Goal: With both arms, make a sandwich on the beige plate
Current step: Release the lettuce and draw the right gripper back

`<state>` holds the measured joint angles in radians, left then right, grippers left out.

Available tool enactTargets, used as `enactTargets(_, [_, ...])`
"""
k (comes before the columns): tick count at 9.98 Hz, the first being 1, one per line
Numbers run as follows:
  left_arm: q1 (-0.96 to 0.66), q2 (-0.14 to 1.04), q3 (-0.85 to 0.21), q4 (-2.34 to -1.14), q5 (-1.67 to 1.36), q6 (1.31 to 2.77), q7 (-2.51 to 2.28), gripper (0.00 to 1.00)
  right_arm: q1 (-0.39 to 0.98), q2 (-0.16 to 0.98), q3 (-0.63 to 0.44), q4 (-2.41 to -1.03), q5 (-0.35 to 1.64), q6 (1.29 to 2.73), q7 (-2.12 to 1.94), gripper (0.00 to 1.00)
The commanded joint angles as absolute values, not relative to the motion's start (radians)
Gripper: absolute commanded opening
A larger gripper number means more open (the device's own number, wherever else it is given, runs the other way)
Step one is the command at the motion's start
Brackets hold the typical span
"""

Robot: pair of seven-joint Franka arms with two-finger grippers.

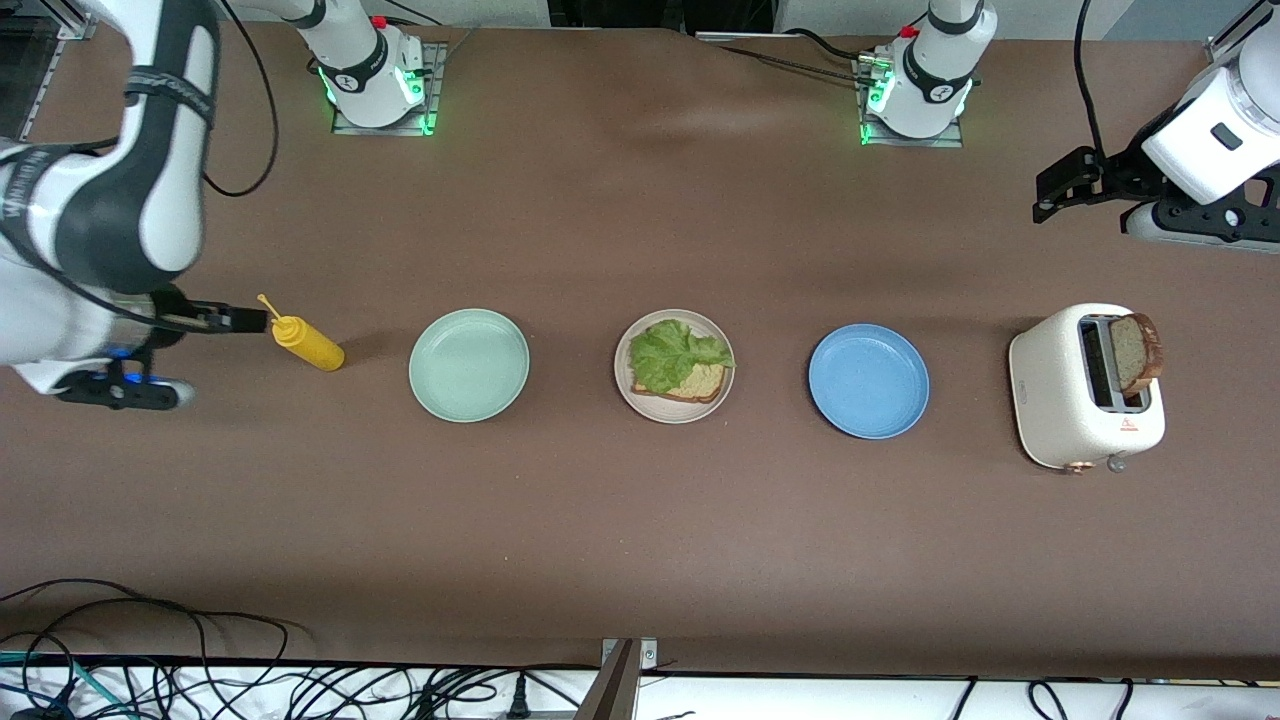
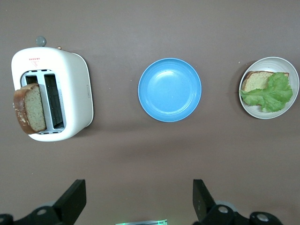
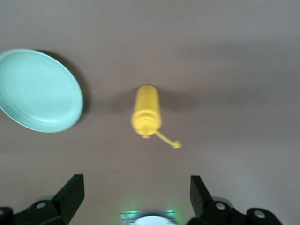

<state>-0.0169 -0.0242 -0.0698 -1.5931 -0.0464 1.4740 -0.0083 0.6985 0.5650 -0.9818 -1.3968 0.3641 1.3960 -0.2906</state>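
Illegible red mark on toaster [image 1: 1085,385]

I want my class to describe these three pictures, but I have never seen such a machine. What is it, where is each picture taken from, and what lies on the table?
These are two white robot arms at a brown table. The wide picture looks down from across the table. The other two come from cameras on each arm's wrist.

In a row lie a yellow sauce bottle, a green plate, a beige plate with bread and lettuce, a blue plate, and a toaster with a bread slice sticking up.

The left hand hangs open near the toaster, the right hand open by the bottle. Neither holds anything.
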Motion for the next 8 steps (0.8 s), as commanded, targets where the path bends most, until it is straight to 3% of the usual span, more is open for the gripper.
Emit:
enactTargets(1, [-0.012,-0.028,-0.074,-1.583,-0.041,1.465,-0.006,1.00,0.723,0.529,-1.069,-1.549,0.360,1.512,-0.602,1.00])
enactTargets(5, [-0.012,-0.029,-0.074,-1.583,-0.041,1.465,-0.011,1.00,0.718,0.430,-1.117,-1.790,0.443,1.742,-1.086,1.00])
enactTargets(8, [-0.012,-0.029,-0.072,-1.583,-0.041,1.465,-0.005,1.00,0.631,0.431,-1.117,-1.900,0.650,1.779,-1.482,1.00])
